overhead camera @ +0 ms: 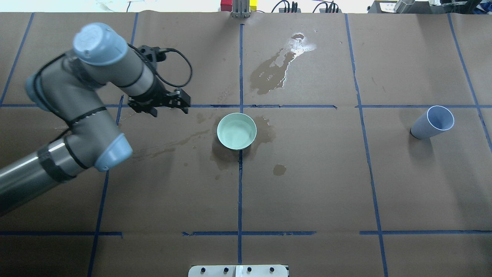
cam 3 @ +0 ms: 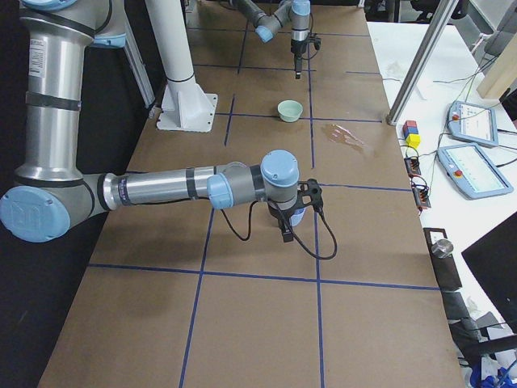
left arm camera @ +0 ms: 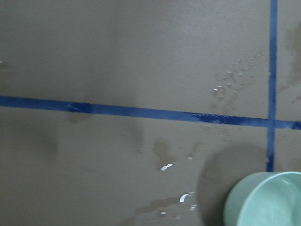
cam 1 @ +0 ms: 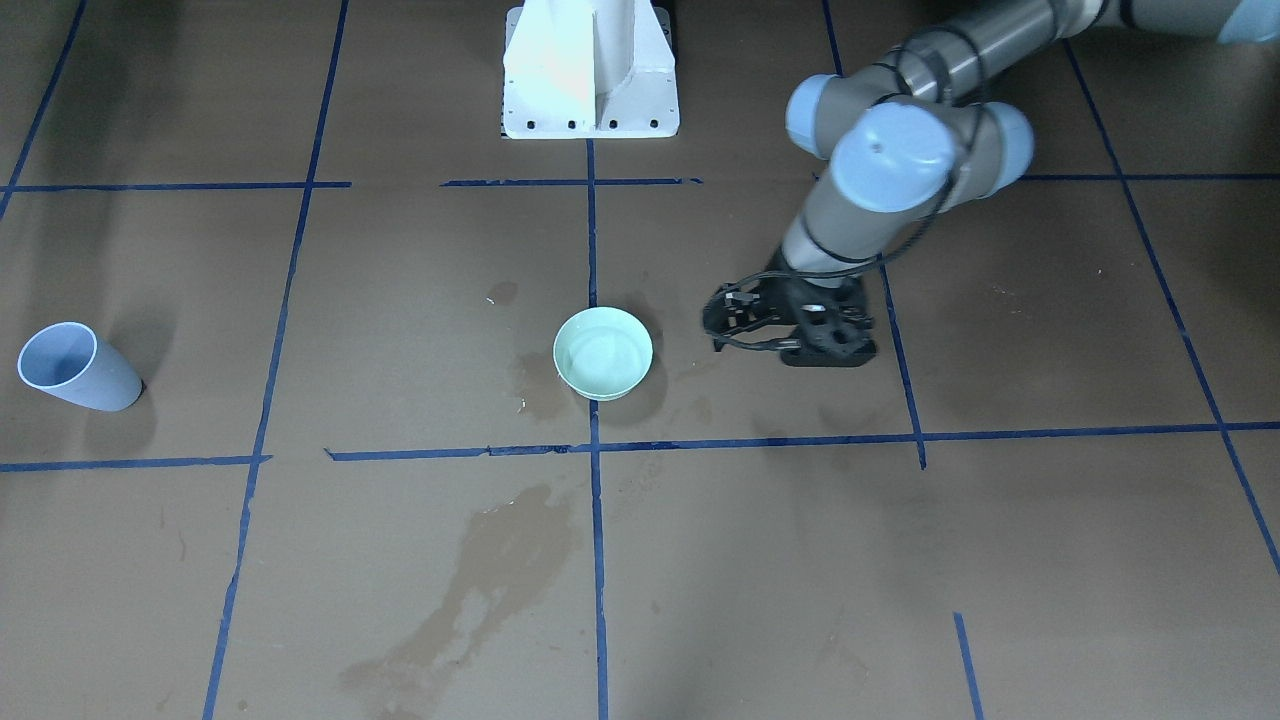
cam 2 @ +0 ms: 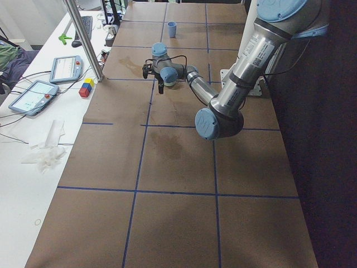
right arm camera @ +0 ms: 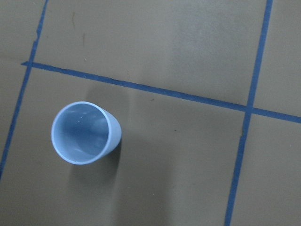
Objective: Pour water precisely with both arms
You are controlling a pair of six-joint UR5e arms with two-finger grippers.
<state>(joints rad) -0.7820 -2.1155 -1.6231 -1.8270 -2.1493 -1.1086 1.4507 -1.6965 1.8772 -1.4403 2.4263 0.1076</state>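
Fingers [cam 1: 735, 298] of left gripper [cam 1: 714, 322] look spread apart with nothing between them. The gripper hangs over the brown paper [overhead camera: 307, 184], tips pointing down, near the mint bowl [overhead camera: 236, 130] but apart. The overhead view confirms the gap. Left arm [overhead camera: 88, 88] comes in from the lower left of the overhead frame, cut off at the edge.

Right gripper [cam 3: 287, 230] shows only in the right-side view, lower centre, hanging in front of the blue cup [right arm camera: 84, 133] and hiding most of it; cannot tell if its fingers are apart or closed. Its wrist view shows no fingers. Right arm [cam 3: 161, 187] reaches in from the left of that frame and is missing from the overhead and front views.

Water [cam 1: 603, 350] is a faint sheen inside the bowl, hard to make out. A glossy puddle [overhead camera: 301, 45] sits at top centre of the overhead view, and small droplets [left arm camera: 225, 80] at upper right of the left wrist view. The cup stands upright, well apart from the bowl; contents unclear.
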